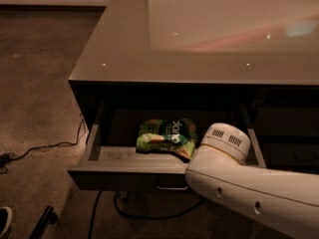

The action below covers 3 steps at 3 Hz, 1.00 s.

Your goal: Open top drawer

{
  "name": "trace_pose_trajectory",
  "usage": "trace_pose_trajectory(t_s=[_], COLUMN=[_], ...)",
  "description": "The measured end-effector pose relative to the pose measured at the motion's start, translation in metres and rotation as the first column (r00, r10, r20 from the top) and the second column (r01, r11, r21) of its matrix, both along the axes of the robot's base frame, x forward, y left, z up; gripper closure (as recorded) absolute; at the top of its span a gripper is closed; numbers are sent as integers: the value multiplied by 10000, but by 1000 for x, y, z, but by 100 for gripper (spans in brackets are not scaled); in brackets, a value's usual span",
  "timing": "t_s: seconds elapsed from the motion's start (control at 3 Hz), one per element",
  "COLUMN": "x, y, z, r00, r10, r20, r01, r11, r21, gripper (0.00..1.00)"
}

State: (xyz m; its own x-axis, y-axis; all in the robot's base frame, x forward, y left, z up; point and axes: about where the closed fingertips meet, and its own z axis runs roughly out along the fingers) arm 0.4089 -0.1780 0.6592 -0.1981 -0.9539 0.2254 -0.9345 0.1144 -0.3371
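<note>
Drawer (124, 177) at the top of the cabinet stands pulled well out from under the counter (119, 49), its flat dark front facing the floor-side edge and its grey inner floor open to view. A small metal loop handle (171, 185) shows at the lower middle of the front, partly covered by the arm. Inside, a crumpled green bag (167, 137) lies near the middle of the drawer floor, its right end hidden behind the arm.

A thick white arm (249, 193) comes in from the lower right and crosses the drawer's right front corner. Its rounded end cap, with two small vent grilles, sits over the drawer's right side, just beside the bag. The hand is hidden behind this arm, down at the drawer front near the handle; whether it is spread, pressed together or pinching the handle cannot be told.

The counter top is smooth and glossy, with pale reflections across it. To the right of the drawer, other dark fronts sit in shadow. A thin cable (42, 149) trails over the brown carpet (40, 83) at left, and another loops under the drawer.
</note>
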Motion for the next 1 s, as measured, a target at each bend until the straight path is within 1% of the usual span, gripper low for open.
trace_pose_trajectory(t_s=[0.33,0.67,1.0], x=[-3,-17,-34], y=[0,3,10], z=[1,16,43], r00=[10000,9990,9926], r10=[55,16,-148], r20=[-1,443,1201], r01=[-55,-2,228], r11=[10000,9995,9976], r21=[-34,-315,-654], gripper=[0,0,0])
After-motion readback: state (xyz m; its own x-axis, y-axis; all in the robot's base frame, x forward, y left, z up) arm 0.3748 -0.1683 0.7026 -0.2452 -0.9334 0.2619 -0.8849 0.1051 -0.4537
